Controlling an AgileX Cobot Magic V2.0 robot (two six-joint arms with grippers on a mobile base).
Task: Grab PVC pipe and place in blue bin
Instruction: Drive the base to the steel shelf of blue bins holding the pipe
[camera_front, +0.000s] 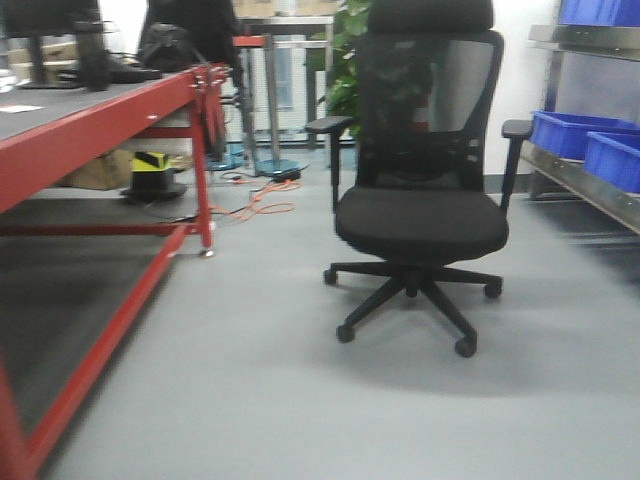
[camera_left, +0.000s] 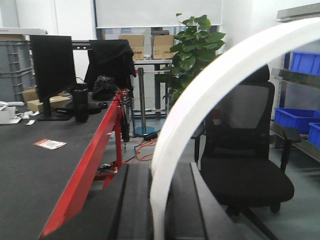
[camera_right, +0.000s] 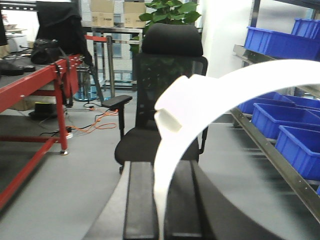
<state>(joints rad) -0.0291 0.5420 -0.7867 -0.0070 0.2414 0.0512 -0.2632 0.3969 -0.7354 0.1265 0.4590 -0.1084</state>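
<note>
PVC pipe: I can't pick it out in any view, so I can't tell where it lies, which way it points or how its long axis runs.

My left claw (camera_left: 159, 170): two dark fingers (camera_left: 136, 205) sit low in the left wrist view, running straight away from the camera and close side by side. A white curved band (camera_left: 200, 95) rises from between them and arcs up and right to the top-right corner. It covers the gap, so I can't tell whether the claw is released or clenched. I can't see what the band is fixed to.

My right claw (camera_right: 160, 167): same layout, with dark fingers (camera_right: 140, 200) side by side. A second white band (camera_right: 240, 82) with a blocky joint climbs from the gap, bends right and runs off the right edge. The gap is hidden, so I can't tell the state here either.

Around me:
- A black office chair (camera_front: 420, 215) stands on the grey floor (camera_front: 250, 400), centre of the front view, seat towards the camera.
- A red workbench (camera_front: 100, 130) is on the left, with a monitor (camera_left: 52, 65) on it.
- Blue bins (camera_front: 575, 135) sit on a metal shelf (camera_front: 570, 180) at the right, well apart from both claws.
- A potted plant (camera_left: 195, 47) stands behind the chair.
- An orange cable (camera_front: 265, 205) lies on the floor near the bench leg.
</note>
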